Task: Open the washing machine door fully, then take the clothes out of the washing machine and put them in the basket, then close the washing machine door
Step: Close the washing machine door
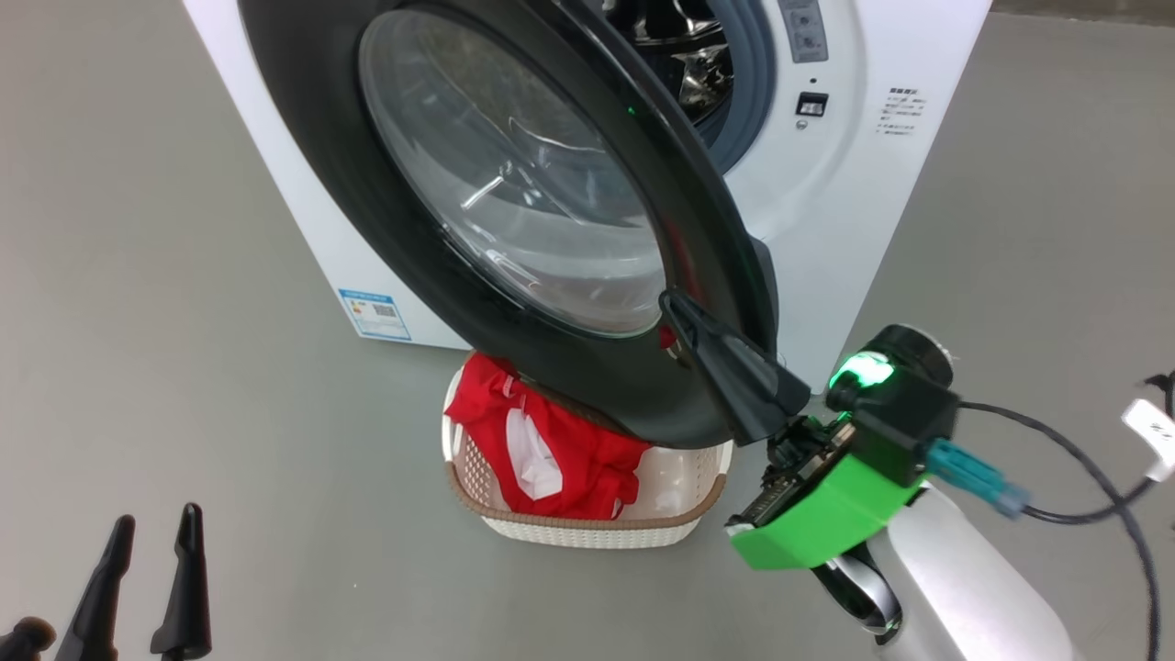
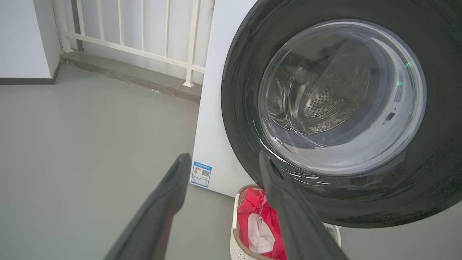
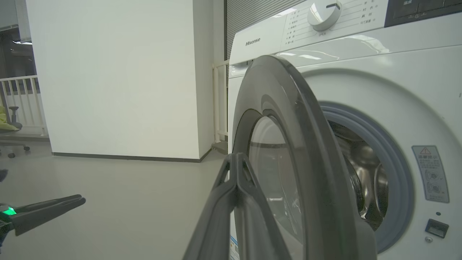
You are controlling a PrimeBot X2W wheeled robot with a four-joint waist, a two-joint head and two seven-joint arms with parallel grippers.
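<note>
The washer [image 1: 826,239] stands on a grey floor with its door [image 1: 514,184] partly open, swung out toward the camera in the head view. The right wrist view takes the door edge-on, and the gap at 3 o'clock bares the grey gasket [image 3: 391,144] and steel drum [image 3: 364,169]. The left wrist view takes it face-on, with the drum's holes showing through the glass and a white railing [image 2: 144,53] at 11 o'clock. The basket [image 1: 587,534] sits on the floor at 6 o'clock, under the door's lower rim; the head view gives most of it, the left wrist view one end. The clothes [image 1: 597,464], red with a white patch, lie inside it. The right gripper [image 1: 672,305], at 4 o'clock in the head view, has its fingers pressed together on nothing. They lie across the door's lower rim with the tips at the glass edge, though I cannot tell whether they touch it. The left gripper [image 1: 157,517], at 7 o'clock, is spread wide and empty, well apart from the door. A blue label [image 1: 374,314] sits low on the washer, and the right wrist view adds a dial [image 3: 325,14] at 1 o'clock.
</note>
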